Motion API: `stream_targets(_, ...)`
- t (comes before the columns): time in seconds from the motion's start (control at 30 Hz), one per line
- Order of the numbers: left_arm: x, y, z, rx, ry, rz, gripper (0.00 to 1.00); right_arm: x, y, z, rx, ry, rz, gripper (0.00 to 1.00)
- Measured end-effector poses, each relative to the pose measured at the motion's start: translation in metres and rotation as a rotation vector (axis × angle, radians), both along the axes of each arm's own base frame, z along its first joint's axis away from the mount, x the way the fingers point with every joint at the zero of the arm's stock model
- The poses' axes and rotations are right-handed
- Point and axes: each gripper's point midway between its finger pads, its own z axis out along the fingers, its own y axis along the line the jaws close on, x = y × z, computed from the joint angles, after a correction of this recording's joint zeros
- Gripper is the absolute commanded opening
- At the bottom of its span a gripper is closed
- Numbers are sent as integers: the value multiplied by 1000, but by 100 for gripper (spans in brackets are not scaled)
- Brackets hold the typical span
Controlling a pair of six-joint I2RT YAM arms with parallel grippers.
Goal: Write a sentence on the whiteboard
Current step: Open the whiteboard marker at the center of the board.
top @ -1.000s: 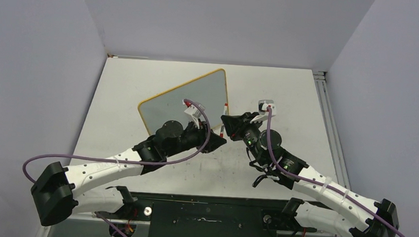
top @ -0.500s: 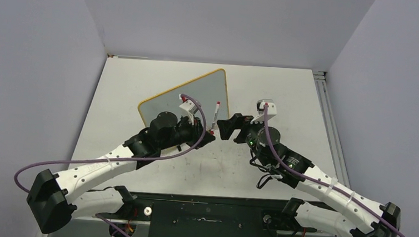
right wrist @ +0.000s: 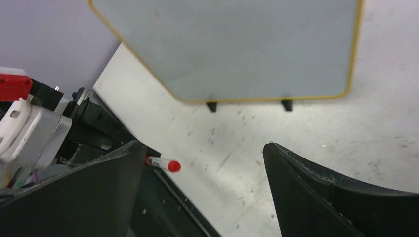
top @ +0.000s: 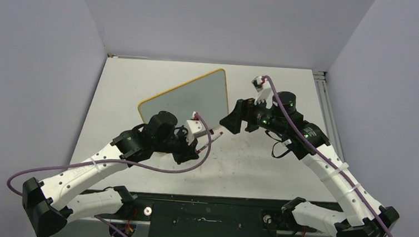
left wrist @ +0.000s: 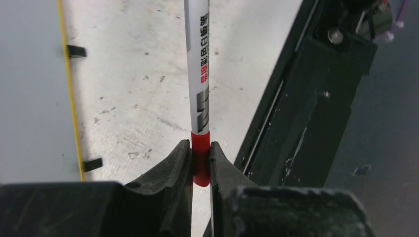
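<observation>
Not much done yet tbh: the whiteboard sits on the table toward the back, ahead of the left arm, and its face shows no writing at all. The left gripper is pinching the marker by its red end, off the board's near-right corner; the right gripper hangs spread wide, holding nothing, just beside the board's right edge. So basically everything's left to do: get the tip onto the board and write. Can't tell if it's capped.

The whiteboard is seen standing on the table, turned askew: a pale grey rectangle with rounded corners, edged in thin yellow, with two small black feet along one side.
</observation>
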Motion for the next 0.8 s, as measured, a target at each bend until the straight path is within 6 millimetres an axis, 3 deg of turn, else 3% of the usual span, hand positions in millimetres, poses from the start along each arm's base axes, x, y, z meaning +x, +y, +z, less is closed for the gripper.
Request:
stream_targets(0.07,-18,-5,-5,34,-26,-87,0,-16,12,-15,-12,76,114,100)
stream_targets(0.23,-41,-11,-13,85,-62,-198,0,-50,23,-42,-31,242,290,82)
stream_targets(0.4,-47,-12,-16,98,-77,-227,0,-81,33,-53,7,346,420,68)
stream_targets(0.6,-49,-12,-21,113,-79,-234,0,-118,48,-67,41,458,533,58)
stream_targets(0.8,-56,-13,-22,122,-89,-259,0,-131,56,-67,63,481,575,45)
